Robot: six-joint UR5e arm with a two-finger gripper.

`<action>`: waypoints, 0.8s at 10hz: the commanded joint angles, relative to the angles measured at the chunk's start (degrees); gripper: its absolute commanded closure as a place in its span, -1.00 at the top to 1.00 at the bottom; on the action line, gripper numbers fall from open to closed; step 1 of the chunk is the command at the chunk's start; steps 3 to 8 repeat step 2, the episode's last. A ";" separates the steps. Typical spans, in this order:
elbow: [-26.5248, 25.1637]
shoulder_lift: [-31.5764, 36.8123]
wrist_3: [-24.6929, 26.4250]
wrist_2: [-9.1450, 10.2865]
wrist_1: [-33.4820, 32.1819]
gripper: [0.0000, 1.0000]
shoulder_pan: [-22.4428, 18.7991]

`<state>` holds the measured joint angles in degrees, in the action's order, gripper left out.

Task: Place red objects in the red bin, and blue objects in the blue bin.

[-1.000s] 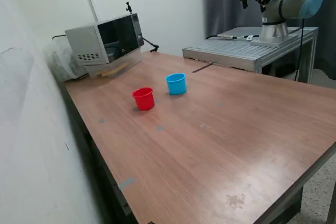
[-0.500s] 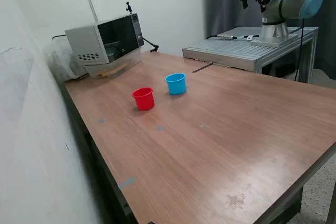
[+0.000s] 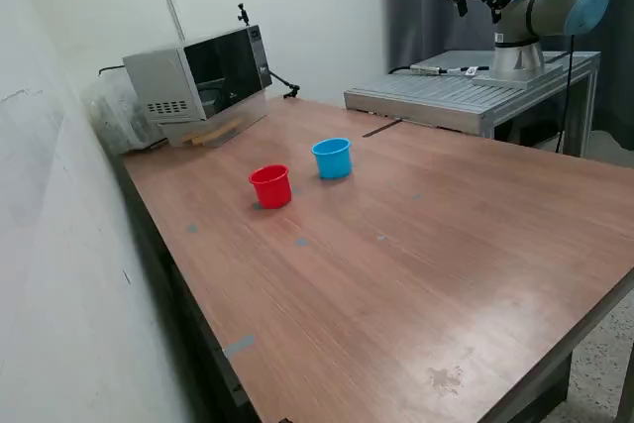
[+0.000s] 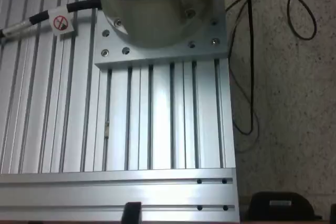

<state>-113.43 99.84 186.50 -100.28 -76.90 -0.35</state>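
Note:
The red bin (image 3: 270,186) and the blue bin (image 3: 332,158) stand upright side by side on the wooden table (image 3: 416,264), the blue one toward the exterior view's right. No red objects or blue objects show in either view, and the floors of the bins are hidden. My gripper (image 3: 475,5) hangs high at the back, far from both bins, above the arm's own base (image 3: 517,56). Its two dark fingers stand apart with nothing between them. The wrist view looks down on the ribbed aluminium plate (image 4: 157,124) and that base (image 4: 152,3).
A microwave (image 3: 198,81) sits at the table's far corner by the wall. The aluminium mounting plate (image 3: 446,96) with a cable adjoins the table's back edge. Cables (image 4: 252,77) lie on the speckled floor beside the plate.

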 commanded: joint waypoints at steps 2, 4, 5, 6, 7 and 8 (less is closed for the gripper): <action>-0.04 0.00 0.00 0.00 0.00 1.00 0.00; -0.04 0.00 0.00 0.00 0.00 1.00 0.00; -0.04 0.00 0.00 0.00 0.00 1.00 0.00; -0.04 0.00 0.00 0.00 0.00 1.00 0.00; -0.04 0.00 0.00 0.00 0.00 1.00 0.00; -0.04 0.00 0.00 0.00 0.00 1.00 0.00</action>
